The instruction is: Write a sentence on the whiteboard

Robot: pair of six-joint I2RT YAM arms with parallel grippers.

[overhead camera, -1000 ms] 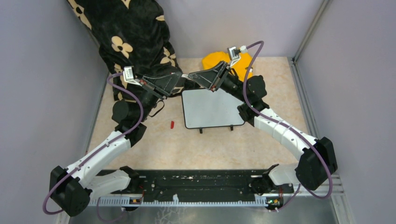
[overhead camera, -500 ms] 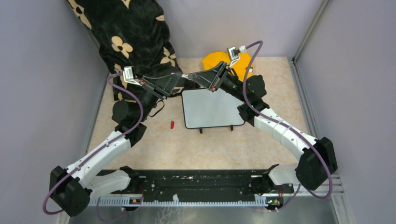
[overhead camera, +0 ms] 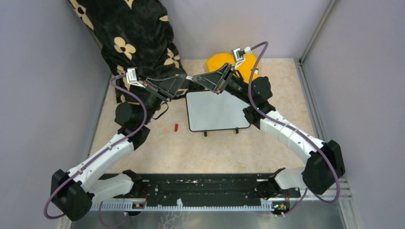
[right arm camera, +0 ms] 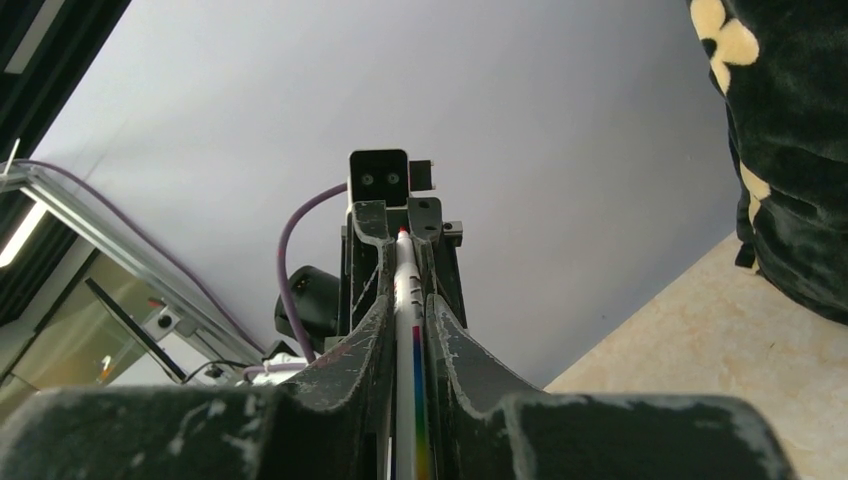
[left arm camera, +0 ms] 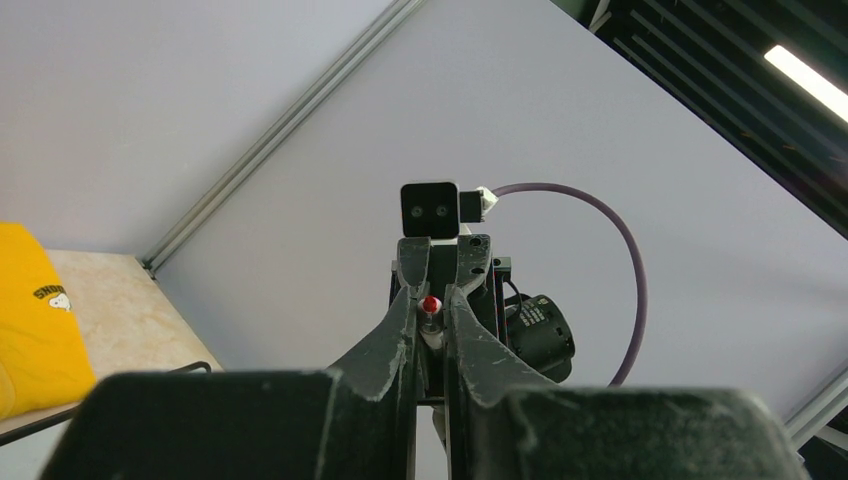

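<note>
The whiteboard (overhead camera: 217, 110) lies flat mid-table, white with a black rim, and its face is blank: no red sentence shows on it. My two grippers meet tip to tip above its far left corner. My right gripper (overhead camera: 195, 78) (right arm camera: 403, 240) is shut on a slim white marker (right arm camera: 405, 300) with a rainbow stripe that runs lengthwise between its fingers. The marker's uncapped red tip (left arm camera: 431, 304) sits between the tips of my left gripper (overhead camera: 184, 76) (left arm camera: 431, 295), whose jaws stand closed to the marker's width around it.
A small red cap (overhead camera: 175, 127) lies on the table left of the board. A yellow garment (overhead camera: 219, 61) (left arm camera: 30, 320) lies at the back. A black floral garment (overhead camera: 133, 38) (right arm camera: 790, 150) hangs at the back left. Grey walls enclose the table.
</note>
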